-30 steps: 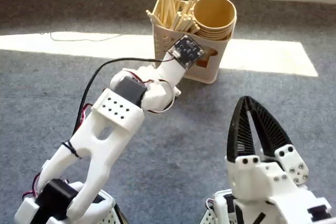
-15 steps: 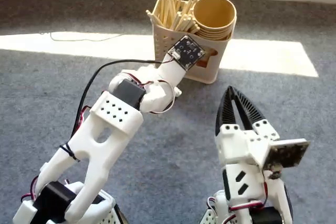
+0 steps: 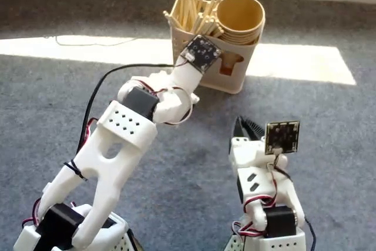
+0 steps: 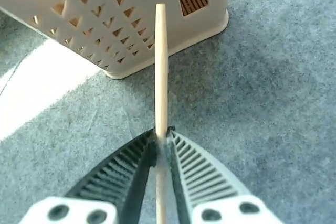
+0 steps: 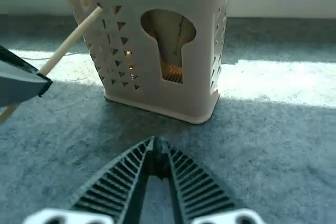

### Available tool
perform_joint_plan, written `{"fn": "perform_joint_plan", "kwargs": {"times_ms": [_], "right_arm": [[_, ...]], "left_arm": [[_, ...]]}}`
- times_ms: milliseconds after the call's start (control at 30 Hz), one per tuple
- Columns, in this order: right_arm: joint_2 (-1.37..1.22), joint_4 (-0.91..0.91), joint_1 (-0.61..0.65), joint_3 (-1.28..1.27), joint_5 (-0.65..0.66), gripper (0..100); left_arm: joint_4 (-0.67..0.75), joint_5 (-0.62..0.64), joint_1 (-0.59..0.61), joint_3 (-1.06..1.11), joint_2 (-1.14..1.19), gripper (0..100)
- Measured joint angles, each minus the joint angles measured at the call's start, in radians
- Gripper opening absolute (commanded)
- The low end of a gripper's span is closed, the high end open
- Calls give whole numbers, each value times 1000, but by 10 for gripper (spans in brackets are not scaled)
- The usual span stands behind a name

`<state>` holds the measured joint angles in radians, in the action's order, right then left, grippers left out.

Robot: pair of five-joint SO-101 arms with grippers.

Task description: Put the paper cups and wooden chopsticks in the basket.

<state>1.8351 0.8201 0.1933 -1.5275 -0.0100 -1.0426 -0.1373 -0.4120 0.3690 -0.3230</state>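
Observation:
A beige plastic basket (image 3: 235,69) stands on the grey carpet at the back, with a bundle of wooden chopsticks (image 3: 191,4) upright in it and a stack of paper cups (image 3: 239,14) beside them. My left gripper (image 4: 161,136) is shut on a single wooden chopstick (image 4: 160,66), which points at the basket's perforated wall (image 4: 105,30) just short of it. My right gripper (image 5: 156,145) is shut on nothing, low over the carpet and facing the basket (image 5: 157,61) from a distance. The right wrist view also catches the left gripper's held chopstick (image 5: 71,40).
A bright strip of sunlight (image 3: 88,48) crosses the carpet behind the left arm and past the basket. A thin cable (image 3: 88,42) lies on the carpet at the back left. Grey carpet (image 3: 305,104) lies bare to the right of the basket.
The right arm has pulled back toward its base and lowered, and its wrist has turned so the camera board faces the basket. The left arm's wrist shifted slightly left, with the chopstick in its grip.

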Motion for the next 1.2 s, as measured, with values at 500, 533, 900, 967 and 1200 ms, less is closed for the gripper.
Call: {"fn": "perform_joint_plan", "kwargs": {"times_ms": [500, 533, 900, 967, 1200], "right_arm": [[0, 0, -133, -146, 0, 7], [0, 0, -130, -146, 0, 7], [0, 180, -137, -146, 0, 7], [0, 206, -137, -146, 0, 7], [0, 221, -137, -146, 0, 7]], "left_arm": [[-94, 48, 6, -54, -235, 5], [-94, 48, 14, -55, -256, 5], [-94, 75, 31, -210, -425, 5], [-77, 100, 31, -247, -431, 5], [183, 126, 31, -261, -434, 5]]}}
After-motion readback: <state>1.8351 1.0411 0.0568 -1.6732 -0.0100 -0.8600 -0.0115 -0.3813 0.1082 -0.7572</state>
